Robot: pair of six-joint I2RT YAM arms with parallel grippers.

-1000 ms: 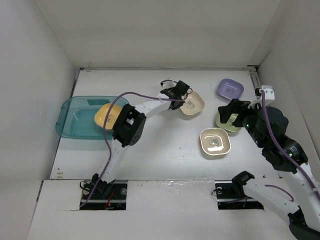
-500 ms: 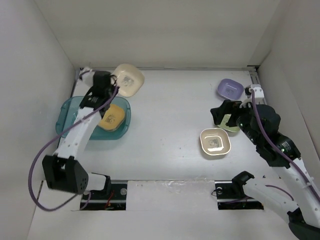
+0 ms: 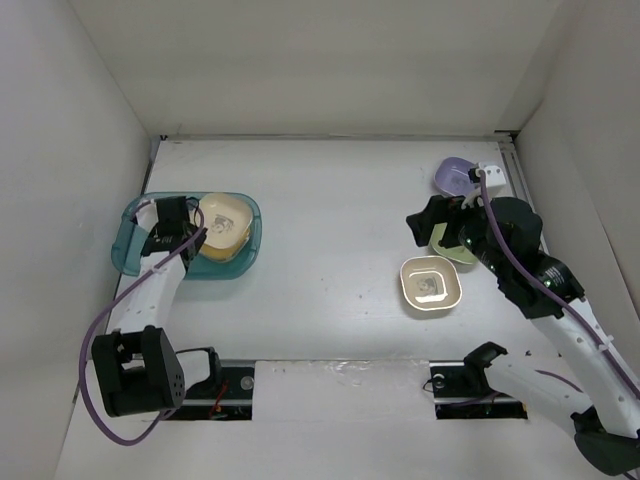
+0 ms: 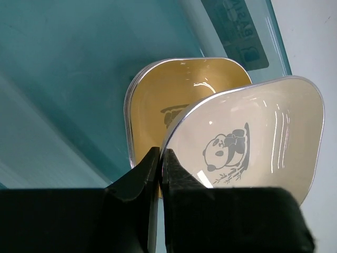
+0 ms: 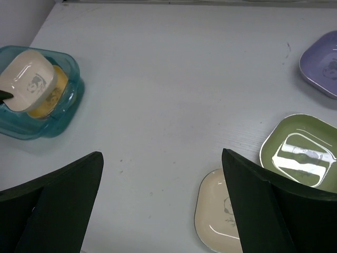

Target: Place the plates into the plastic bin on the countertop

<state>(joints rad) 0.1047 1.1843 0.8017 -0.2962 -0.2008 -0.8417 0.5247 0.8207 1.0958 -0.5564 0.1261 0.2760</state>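
Three white walls point(image 3: 60, 150) box in my white countertop point(image 3: 340, 200). The teal plastic bin point(image 3: 135, 250) sits under my left gripper point(image 4: 160, 158), which is clamped on the cream plate point(image 4: 253, 142) by its rim. That wrist cam best shows its panda point(image 4: 226, 150) and the yellow plate point(image 4: 168, 95) beneath. My right gripper point(image 5: 162, 158) hangs wide apart, with the green plate point(image 5: 303, 150), beige plate point(image 5: 216, 211) and purple plate point(image 5: 321, 60) off to its right.

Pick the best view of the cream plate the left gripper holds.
Left wrist: the cream plate fills it, rim pinched by the left gripper over the bin. Top shows it small; right wrist, far off.
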